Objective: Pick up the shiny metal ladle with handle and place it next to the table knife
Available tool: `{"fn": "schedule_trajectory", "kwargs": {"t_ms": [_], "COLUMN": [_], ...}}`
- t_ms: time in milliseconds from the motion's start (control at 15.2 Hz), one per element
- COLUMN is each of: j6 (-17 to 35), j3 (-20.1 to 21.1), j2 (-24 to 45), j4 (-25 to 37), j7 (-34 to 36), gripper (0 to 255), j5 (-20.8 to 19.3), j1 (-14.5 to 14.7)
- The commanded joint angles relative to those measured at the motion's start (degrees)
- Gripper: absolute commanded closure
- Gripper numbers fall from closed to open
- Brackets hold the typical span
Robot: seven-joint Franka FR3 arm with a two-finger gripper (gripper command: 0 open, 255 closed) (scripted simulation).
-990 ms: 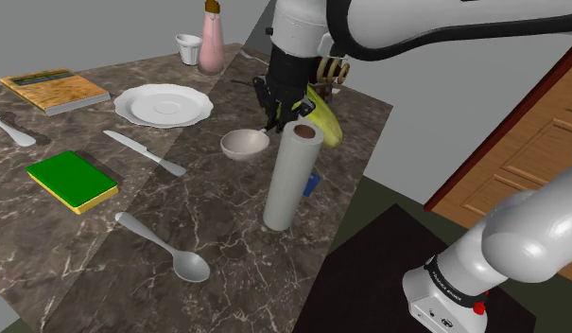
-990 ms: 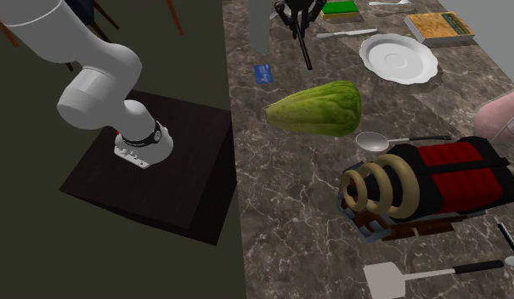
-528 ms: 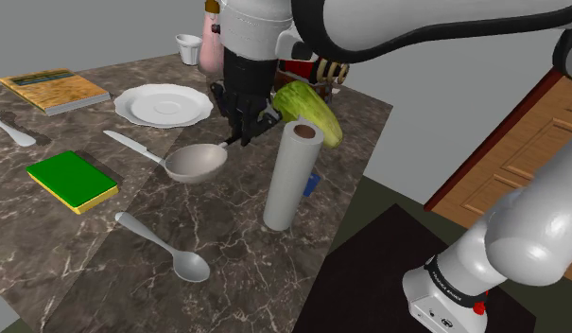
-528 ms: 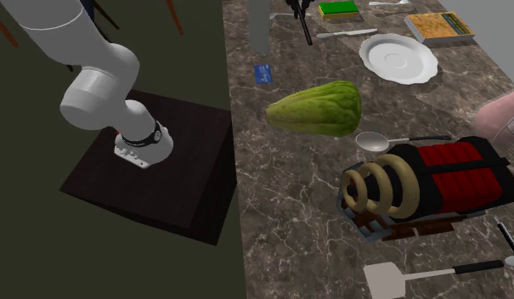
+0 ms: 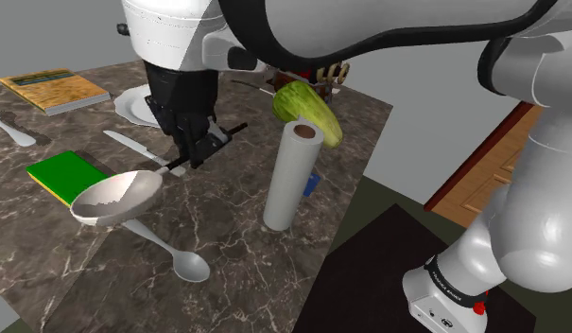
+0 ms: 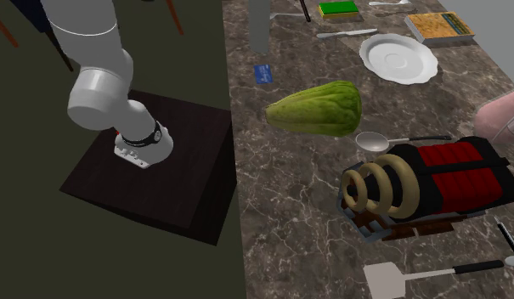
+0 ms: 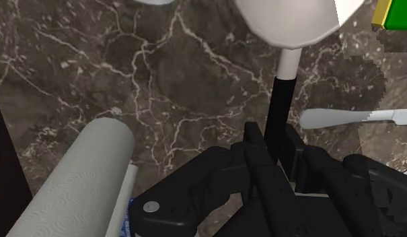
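Ladle [image 5: 116, 197]: hanging above the table [image 5: 236, 246], its bowl hovering just beside the table knife [image 5: 132, 145].
Gripper [image 5: 200, 151]: clamping tight on the ladle's dark handle.
Axis: running outward from the gripper, lying crosswise to the knife.

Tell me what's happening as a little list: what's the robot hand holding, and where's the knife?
holder: gripper, shut on the ladle's black handle
held thing: ladle, pale bowl, not yet set down
knife: knife, flat on the table, close by the gripper
nearby: spoon, green block, paper roll
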Motion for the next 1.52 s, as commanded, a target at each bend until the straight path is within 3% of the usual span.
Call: {"fn": "schedule_trajectory", "kwargs": {"t_ms": [0,198,1452], "j6": [-2.78,-6.68,7.22], "j3": [-0.35,-1.43,-2.11], "j2": [4.99,11.05,11.51], "j4": [6.29,15.31,0.7], "j7": [2.77,4.85,8.35], "gripper": [255,255,255], "j5": [-3.11,-6.37,-7.52], "j1": [4.58,10.82,7.57]}}
